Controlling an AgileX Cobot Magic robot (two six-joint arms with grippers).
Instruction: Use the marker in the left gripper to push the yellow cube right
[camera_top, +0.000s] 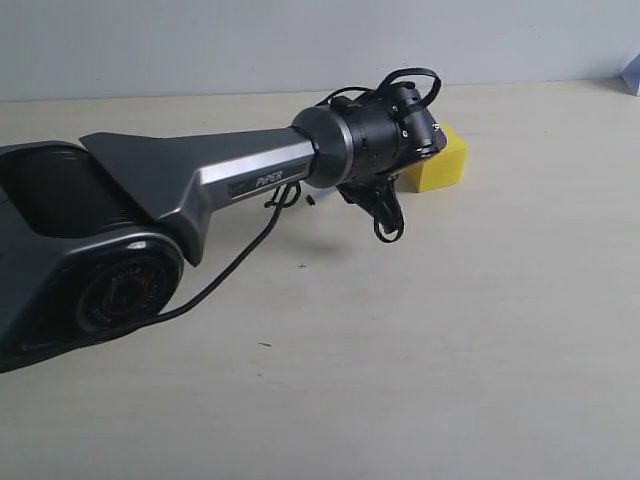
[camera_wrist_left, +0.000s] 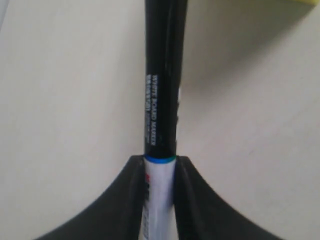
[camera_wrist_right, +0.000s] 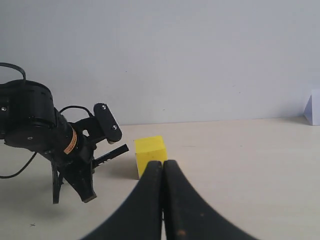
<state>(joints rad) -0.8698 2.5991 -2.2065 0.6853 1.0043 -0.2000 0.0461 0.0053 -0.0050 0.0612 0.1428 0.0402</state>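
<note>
Our left black two-jaw pincer (camera_wrist_left: 160, 161) pinches the slim marker with white barrel and black cap (camera_wrist_left: 161, 100) between its jaws; we see the marker's black end pointing at the small bright yellow cube (camera_wrist_right: 149, 153), just beside it with a thin gap; the cube sits on the pale beige surface (camera_top: 450, 350), partly hidden behind the black wrist (camera_top: 385, 135); our right pincer (camera_wrist_right: 163, 167) has its jaws pressed together, empty.

Oblique exterior, low right wrist; yellow cube (camera_top: 441, 160) in both
</note>
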